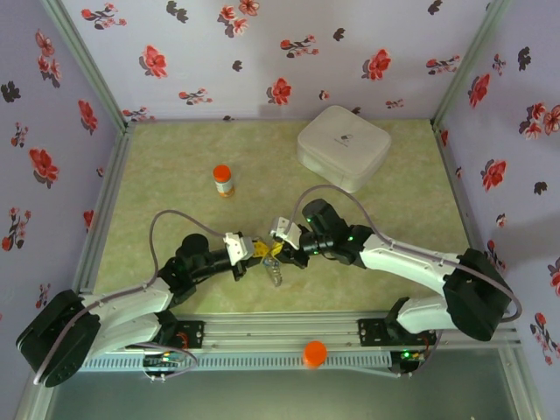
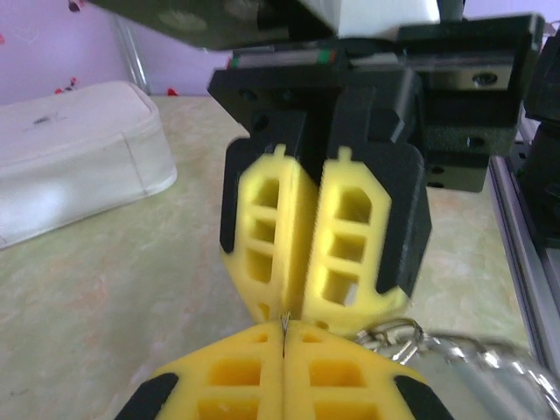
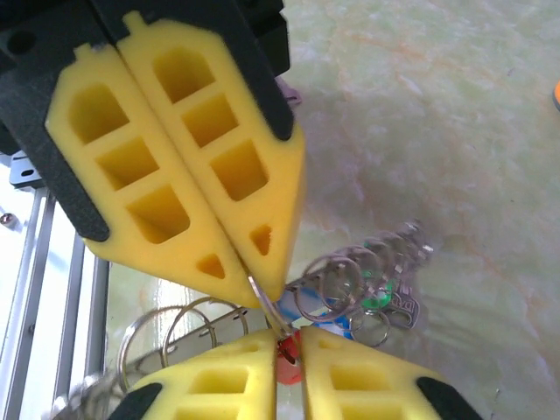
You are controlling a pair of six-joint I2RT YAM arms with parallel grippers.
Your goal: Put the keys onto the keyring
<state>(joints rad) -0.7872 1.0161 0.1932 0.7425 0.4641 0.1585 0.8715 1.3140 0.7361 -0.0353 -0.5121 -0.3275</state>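
Right hand (image 3: 287,341) barely parted around red key (image 3: 287,372), tip-to-tip with left hand (image 3: 254,278) clamped on keyring (image 3: 267,308).

Two grippers: left gripper (image 1: 260,253), right gripper (image 1: 279,251); one white case (image 1: 343,146); one orange-capped bottle (image 1: 223,181); one orange round cap (image 1: 314,353); keys (image 3: 378,296) bunched, uncountable.

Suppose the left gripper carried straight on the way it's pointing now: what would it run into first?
The right gripper: its yellow ribbed fingertips stand directly ahead of the left gripper, nearly tip to tip. The left tips pinch a thin metal wire. Whether the two grippers touch is unclear.
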